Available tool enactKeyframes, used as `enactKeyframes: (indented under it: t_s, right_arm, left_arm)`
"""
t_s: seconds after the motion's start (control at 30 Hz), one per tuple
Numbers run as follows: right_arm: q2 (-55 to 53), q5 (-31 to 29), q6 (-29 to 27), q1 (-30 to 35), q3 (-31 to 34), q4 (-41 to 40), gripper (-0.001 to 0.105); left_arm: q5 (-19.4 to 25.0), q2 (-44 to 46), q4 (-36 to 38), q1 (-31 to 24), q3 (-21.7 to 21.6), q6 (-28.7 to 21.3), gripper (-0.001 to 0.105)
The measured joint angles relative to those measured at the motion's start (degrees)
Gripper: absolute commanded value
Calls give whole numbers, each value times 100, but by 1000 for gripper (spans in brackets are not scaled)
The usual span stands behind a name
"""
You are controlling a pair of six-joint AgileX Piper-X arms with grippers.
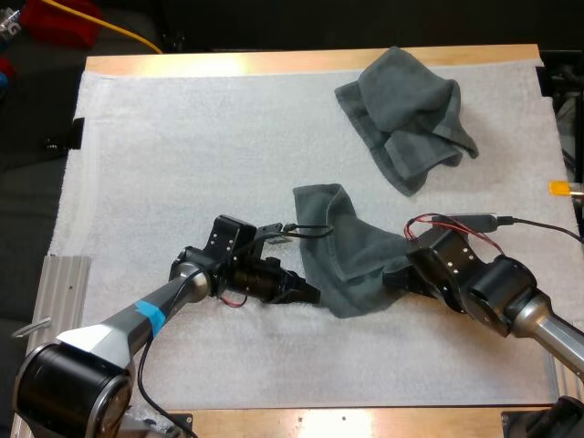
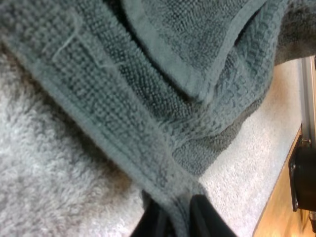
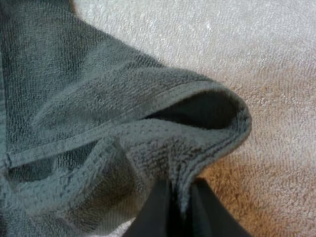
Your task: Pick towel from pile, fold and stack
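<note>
held towel (image 1: 351,260) mid-mat, draped between both grippers. left gripper (image 1: 312,294): fingers (image 2: 207,219) clamped on the towel's near-left hem, cloth pinched between them. right gripper (image 1: 394,278): fingers (image 3: 154,210) pinched on a folded edge at its right side. crumpled towel (image 1: 406,114) lies well apart, far right of the white mat (image 1: 164,137).

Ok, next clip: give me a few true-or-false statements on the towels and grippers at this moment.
1. The left gripper and right gripper both clamp the near towel. True.
2. The far towel is neatly folded. False: it lies crumpled.
3. The two towels touch. False: bare white mat separates them.
4. The left gripper grips the near towel at a hemmed edge. True.
</note>
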State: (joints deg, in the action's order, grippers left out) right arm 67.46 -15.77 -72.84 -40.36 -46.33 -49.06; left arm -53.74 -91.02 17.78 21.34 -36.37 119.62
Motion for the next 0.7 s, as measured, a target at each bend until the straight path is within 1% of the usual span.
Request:
enactKeyframes:
  t_s: [0.2, 0.33, 0.47, 0.6, 0.7]
  right_arm:
    - [0, 13, -13, 0, 0, 0, 0]
    - [0, 214, -153, 0, -27, 28, 0]
    - [-13, 261, -176, 0, -154, 145, 0]
    - [-31, 363, -227, 0, -272, 172, 0]
    - [-165, 409, -336, 0, -336, 172, 0]
  left_arm:
    - [145, 76, 19, 0, 0, 0, 0]
    - [169, 568, 14, 0, 0, -16, 0]
    - [360, 1018, 27, 0, 0, -80, 0]
    - [388, 1218, 385, 0, 0, -91, 0]
    - [403, 1541, 601, 0, 0, -124, 0]
